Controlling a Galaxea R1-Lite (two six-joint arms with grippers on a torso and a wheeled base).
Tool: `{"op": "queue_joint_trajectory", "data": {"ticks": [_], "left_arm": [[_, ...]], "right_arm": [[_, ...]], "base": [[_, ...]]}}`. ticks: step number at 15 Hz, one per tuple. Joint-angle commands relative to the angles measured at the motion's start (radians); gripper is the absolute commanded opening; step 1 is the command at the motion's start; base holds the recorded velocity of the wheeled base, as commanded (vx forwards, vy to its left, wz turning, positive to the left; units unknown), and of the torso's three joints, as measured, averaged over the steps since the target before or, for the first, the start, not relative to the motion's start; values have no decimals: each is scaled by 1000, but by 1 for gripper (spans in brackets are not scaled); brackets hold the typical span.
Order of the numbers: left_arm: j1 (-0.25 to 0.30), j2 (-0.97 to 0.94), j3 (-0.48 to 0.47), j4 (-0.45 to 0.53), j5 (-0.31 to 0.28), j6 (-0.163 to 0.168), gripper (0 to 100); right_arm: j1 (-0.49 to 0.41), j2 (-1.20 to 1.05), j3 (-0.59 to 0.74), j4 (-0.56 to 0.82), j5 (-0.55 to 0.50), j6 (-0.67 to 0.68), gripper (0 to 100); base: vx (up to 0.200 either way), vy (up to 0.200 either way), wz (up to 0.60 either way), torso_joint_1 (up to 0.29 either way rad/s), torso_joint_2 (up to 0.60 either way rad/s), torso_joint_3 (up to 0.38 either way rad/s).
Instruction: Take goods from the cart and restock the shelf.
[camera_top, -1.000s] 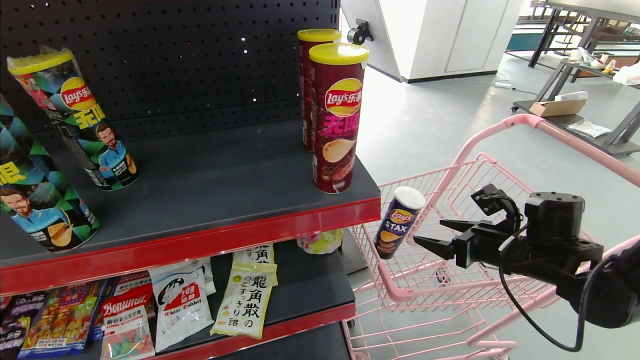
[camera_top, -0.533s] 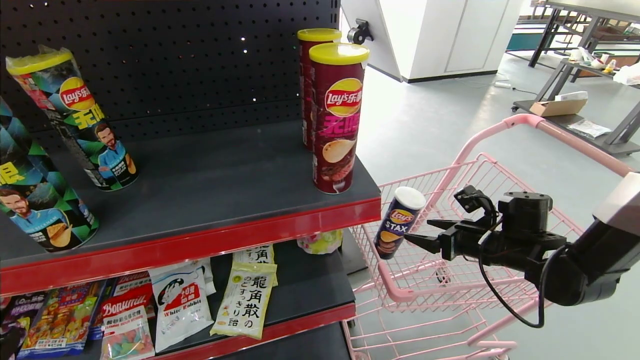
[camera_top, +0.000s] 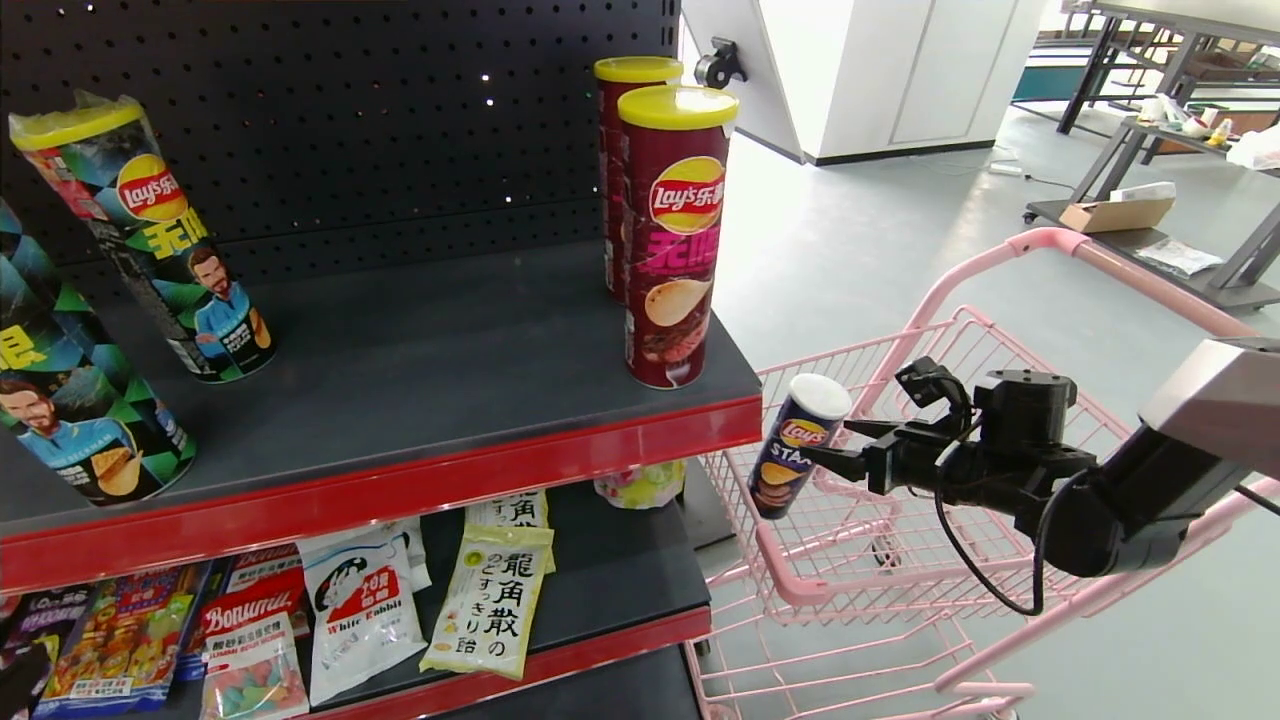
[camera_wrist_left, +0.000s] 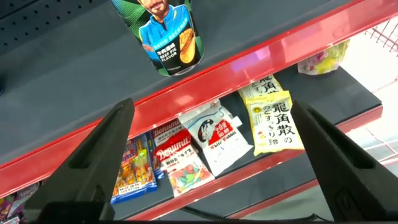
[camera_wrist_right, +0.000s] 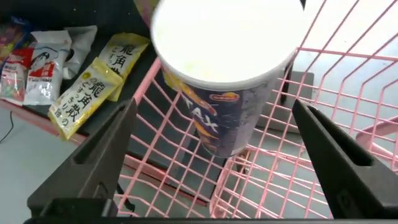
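The chip can (camera_top: 790, 440) is a short dark-blue tube with a white lid, a red-and-yellow logo and pictured crisps near its base. It stands tilted in the corner of the pink cart (camera_top: 800, 585) nearest the shelf (camera_top: 450, 470), against the wire wall. The right gripper (camera_top: 828, 440) has its fingers spread wide, one on each side of the can, not clamped.

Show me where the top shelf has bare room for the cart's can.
The widest bare patch on the top shelf lies between the green cans at left and the maroon cans at right. The lower shelf is crowded with snack bags.
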Motion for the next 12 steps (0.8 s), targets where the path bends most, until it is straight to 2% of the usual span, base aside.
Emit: {"op": "queue_joint_trajectory", "data": {"ticks": [1,6,10,12], "left_arm": [[0,9,-2,1,-1,-1,100],[0,11,-4,1,-1,12,100],[0,14,-7,1,1,13,100],[0,19,-7,1,1,30,100]], "right_arm": [[-3,24,-20,0,-1,-1,100],[-5,82,-109,1,-8,-1,100],[28,113,-167,1,-2,2,100],[43,150,-202,3,-4,7,100]], "base": [[0,0,0,0,0,0],[0,0,0,0,0,0],[0,0,0,0,0,0],[0,0,0,0,0,0]]}}
